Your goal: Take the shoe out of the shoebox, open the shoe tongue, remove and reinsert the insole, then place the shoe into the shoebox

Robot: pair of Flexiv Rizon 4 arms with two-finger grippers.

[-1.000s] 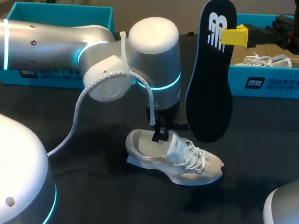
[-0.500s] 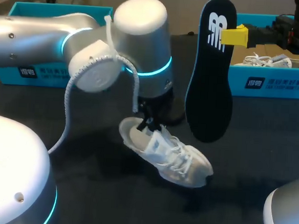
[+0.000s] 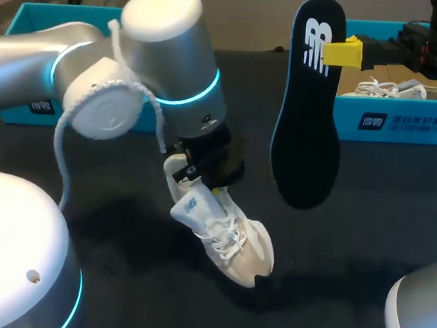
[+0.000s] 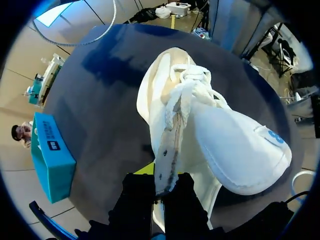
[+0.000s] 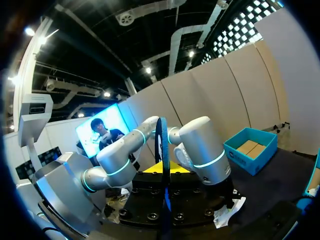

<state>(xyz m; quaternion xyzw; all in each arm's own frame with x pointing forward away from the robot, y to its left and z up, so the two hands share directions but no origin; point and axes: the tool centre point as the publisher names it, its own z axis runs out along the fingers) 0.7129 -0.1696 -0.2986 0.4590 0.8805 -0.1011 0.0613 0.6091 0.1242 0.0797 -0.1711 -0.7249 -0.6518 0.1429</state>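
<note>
left arm: comes in from 9 o'clock in the head view and bends down to mid-table, so the big elbow joint blocks a lot of what I can see

left gripper (image 3: 205, 172): fingers clamped on the shoe. In the left wrist view (image 4: 163, 184) a strip of the upper's edge runs straight down between the two fingers, which are pressed on it from both sides

shoe (image 3: 225, 236): white lace-up trainer hanging from that grip, heel end up at the gripper and toe pointing down toward 5 o'clock. The left wrist view (image 4: 235, 145) shows the laces ahead of the fingers and the rounded tongue off to one side

toe vs table (image 3: 364, 227): the toe is right down by the black top, but from the head camera I honestly can't tell if it's touching or just above

right gripper (image 3: 345, 51): up at about 1 o'clock, yellow tips pinching the insole near its upper end. In its own view (image 5: 164, 172) the insole sits edge-on between the fingers

insole (image 3: 307, 133): black, out of the shoe, hanging upright in the air at 2 o'clock from it, well apart

shoeboxes: one teal box at 10 o'clock (image 3: 86, 16), another at 2 o'clock (image 3: 401, 120)

second shoe (image 3: 392, 88): white, lying in the 2 o'clock box
</note>
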